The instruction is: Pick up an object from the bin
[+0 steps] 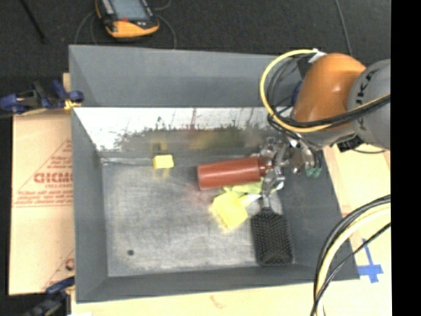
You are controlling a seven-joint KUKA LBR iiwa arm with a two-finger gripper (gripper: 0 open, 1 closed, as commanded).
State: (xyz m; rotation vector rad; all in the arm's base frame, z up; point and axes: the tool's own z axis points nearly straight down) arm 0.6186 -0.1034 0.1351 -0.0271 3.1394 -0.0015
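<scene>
Grey bin (89, 209), red cylinder (229, 173) lying flat, jaws at its right end, grip unclear

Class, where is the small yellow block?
Camera view: the small yellow block lies upper left on the grey metal bin's floor, left of the red cylinder.

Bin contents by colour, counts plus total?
Yellow: 2, small block and larger soft piece
Red: 1, cylinder
Black: 1, brush
Pale yellow-green: 1, scrap, possibly part of the larger soft piece
Total: 5, or 4 if the scrap is not separate
</scene>
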